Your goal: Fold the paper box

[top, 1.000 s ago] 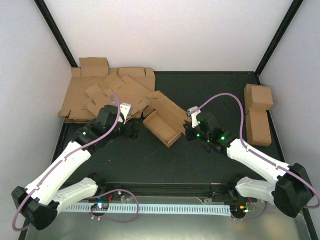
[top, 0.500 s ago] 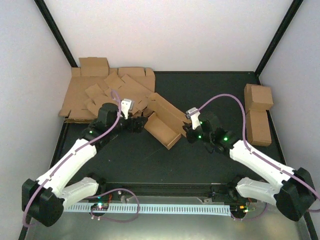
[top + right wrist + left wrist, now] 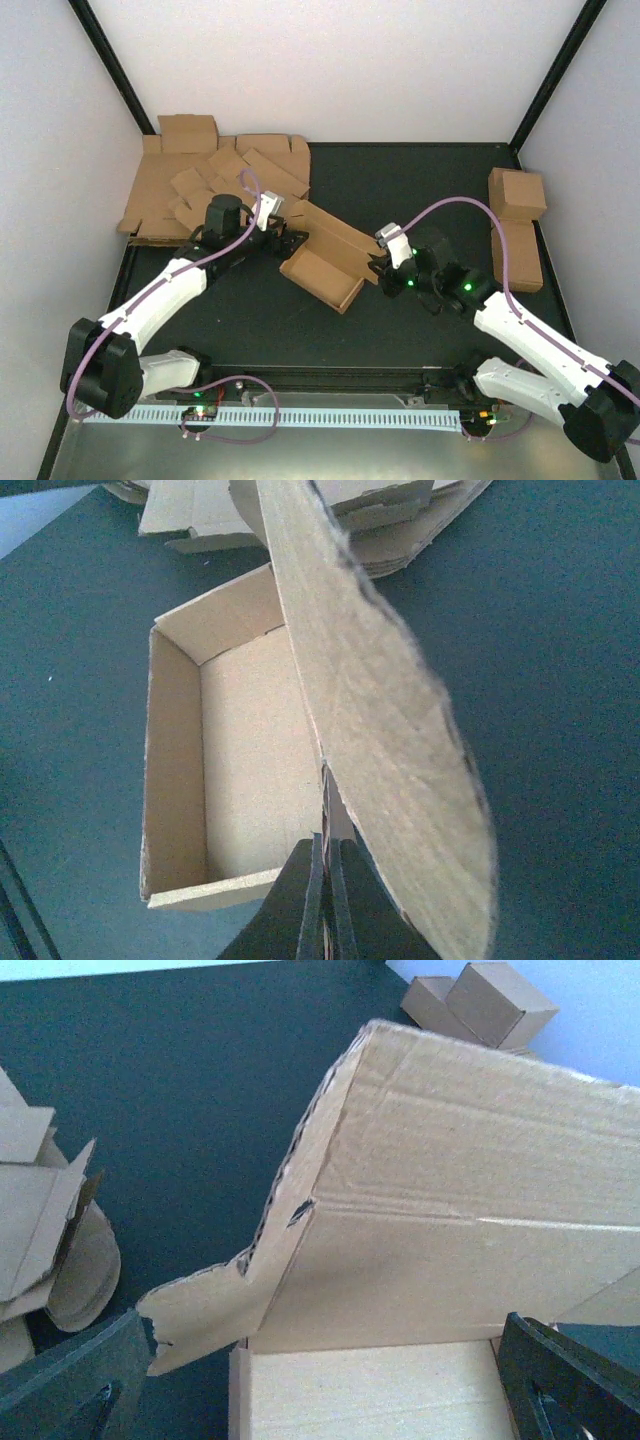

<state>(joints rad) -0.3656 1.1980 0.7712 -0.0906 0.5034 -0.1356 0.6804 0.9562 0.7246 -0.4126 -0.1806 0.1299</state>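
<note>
The paper box (image 3: 322, 270) lies mid-table as a half-formed brown tray with its long lid flap (image 3: 335, 230) raised. My left gripper (image 3: 292, 243) is open at the box's left end. In the left wrist view its fingers (image 3: 70, 1390) straddle the tray floor (image 3: 370, 1390), with the standing flap (image 3: 450, 1210) ahead and a tab (image 3: 200, 1315) sticking out left. My right gripper (image 3: 378, 268) is shut on the box's right end wall. The right wrist view has its fingertips (image 3: 300, 895) pinching the thin cardboard edge, the tray (image 3: 240, 760) to the left and a rounded flap (image 3: 390, 740) above.
A stack of flat brown blanks (image 3: 200, 185) fills the back left corner, close behind my left arm. Two finished cartons (image 3: 517, 225) sit along the right edge. The table's black frame rails stand at both back corners.
My left gripper has swung right and forward from beside the blanks to the box's left end. The right arm has drawn slightly back toward the near edge, and the box has shifted with it.
</note>
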